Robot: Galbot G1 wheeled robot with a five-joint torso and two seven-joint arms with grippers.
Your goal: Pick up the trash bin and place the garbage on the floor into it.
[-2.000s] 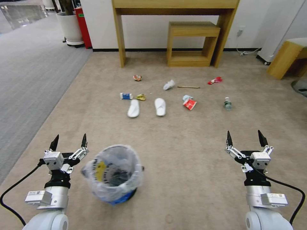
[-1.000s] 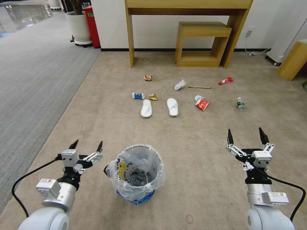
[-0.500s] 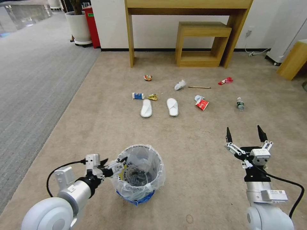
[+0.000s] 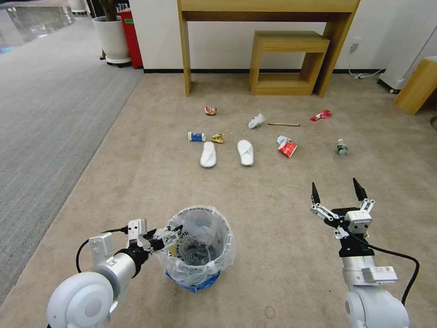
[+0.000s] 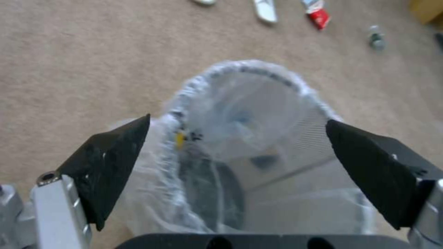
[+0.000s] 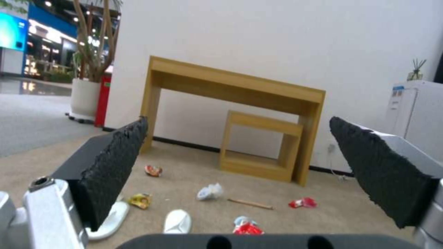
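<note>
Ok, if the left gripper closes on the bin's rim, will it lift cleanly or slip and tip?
The trash bin looks small and nearly empty, so probably light. Its loose, crinkled plastic liner drapes over the rim, so the open left gripper may slide on it. Held by one side, the bin would likely tilt.

The trash bin (image 4: pixel 196 248) is lined in crinkled clear plastic over a blue body. The floor (image 4: pixel 255 191) is covered in beige carpet. White slippers (image 4: pixel 209 154), a red carton (image 4: pixel 287 148) and a blue-and-white paper cup (image 4: pixel 196 136) are seen.
</note>
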